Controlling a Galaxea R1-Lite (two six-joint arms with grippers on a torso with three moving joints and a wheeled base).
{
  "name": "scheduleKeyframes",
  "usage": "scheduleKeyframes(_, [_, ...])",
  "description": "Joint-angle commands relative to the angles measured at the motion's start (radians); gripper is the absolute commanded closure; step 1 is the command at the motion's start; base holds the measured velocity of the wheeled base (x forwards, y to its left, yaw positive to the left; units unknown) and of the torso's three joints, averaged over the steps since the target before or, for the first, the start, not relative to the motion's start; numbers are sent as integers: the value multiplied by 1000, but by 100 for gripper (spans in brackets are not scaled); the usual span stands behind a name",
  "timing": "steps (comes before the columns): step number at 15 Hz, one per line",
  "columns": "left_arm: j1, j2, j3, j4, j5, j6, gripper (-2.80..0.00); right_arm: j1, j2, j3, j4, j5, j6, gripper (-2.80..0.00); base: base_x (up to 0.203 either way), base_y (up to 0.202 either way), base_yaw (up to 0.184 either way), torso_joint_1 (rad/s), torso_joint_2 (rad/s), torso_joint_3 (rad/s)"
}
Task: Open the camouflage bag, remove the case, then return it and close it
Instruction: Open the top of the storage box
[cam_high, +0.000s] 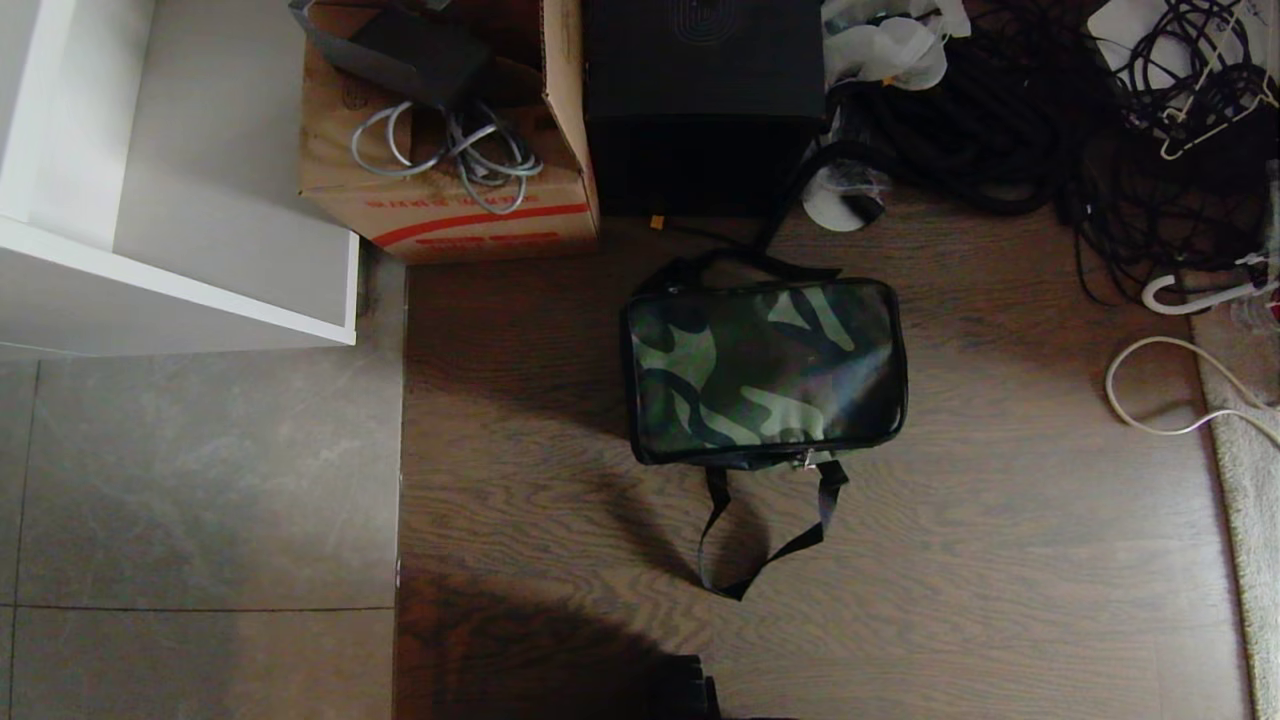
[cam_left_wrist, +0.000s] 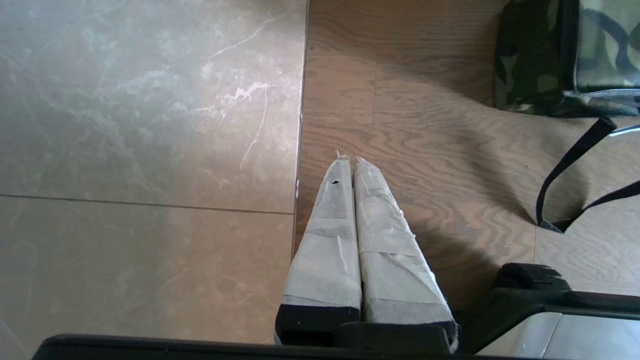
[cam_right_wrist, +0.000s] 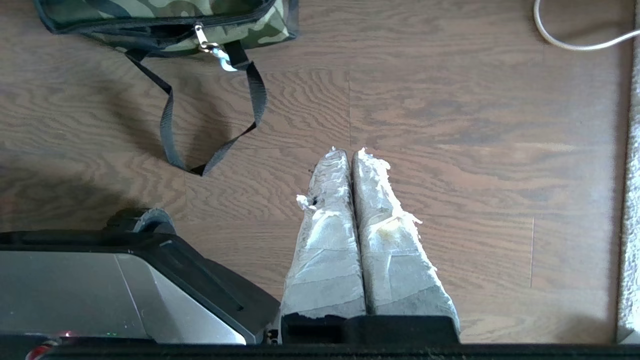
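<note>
Both tools, left tool (cam_left_wrist: 348, 161) & right tool (cam_right_wrist: 347, 152), pressed together, empty, off floor. Camouflage bag (cam_high: 765, 370) zipped, ahead between them; zip pull (cam_right_wrist: 202, 37) nearest right tool, pinch it squarely.

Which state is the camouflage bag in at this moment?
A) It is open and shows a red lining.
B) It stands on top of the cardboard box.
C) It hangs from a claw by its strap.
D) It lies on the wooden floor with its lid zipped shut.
D: the camouflage bag lies flat on the wooden floor with its lid down, the zipper pull on its near edge, and no claw touching it.
</note>
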Motion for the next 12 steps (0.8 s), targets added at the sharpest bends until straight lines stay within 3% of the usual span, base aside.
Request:
scheduleKeyframes(1, [0, 0, 9, -1, 1, -1, 0, 0, 0, 0, 1, 0, -1, 0, 0, 0, 0, 0, 0, 0])
scheduleKeyframes(12, [0, 0, 9, -1, 1, -1, 0, 0, 0, -3, 8, 1, -24, 0, 0, 0, 0, 0, 0, 0])
